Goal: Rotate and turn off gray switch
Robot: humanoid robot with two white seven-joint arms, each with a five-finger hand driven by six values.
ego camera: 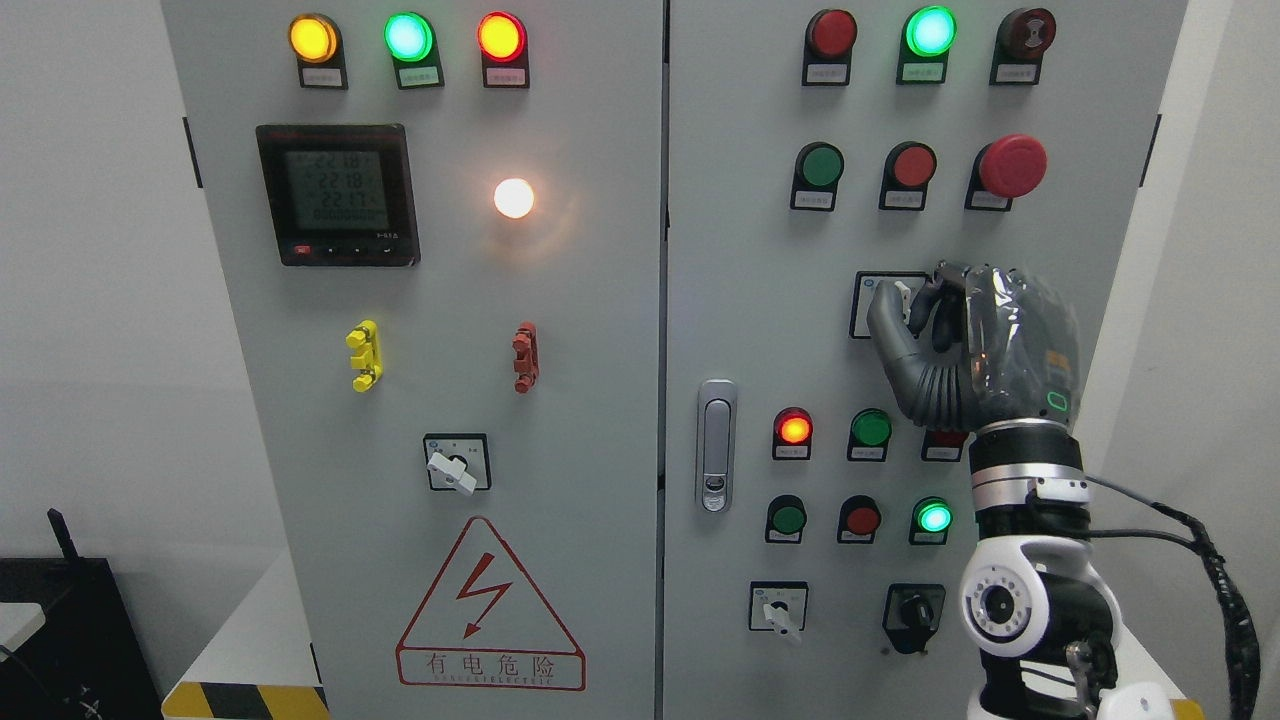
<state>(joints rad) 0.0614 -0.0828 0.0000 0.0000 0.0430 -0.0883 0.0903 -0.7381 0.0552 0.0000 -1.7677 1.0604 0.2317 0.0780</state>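
I see my right hand raised to the right door of the control cabinet, thumb and fingers pinching the gray switch on its square plate. Its knob is mostly hidden, so I cannot tell which way it points. The red mushroom button sits just above, lit indicator lamps below.

White wall behind and left of cabinet, evenly lit. White wall at right. Black box at lower left (thin antenna rising from it). White ledge below, edged with yellow-black hazard stripe.
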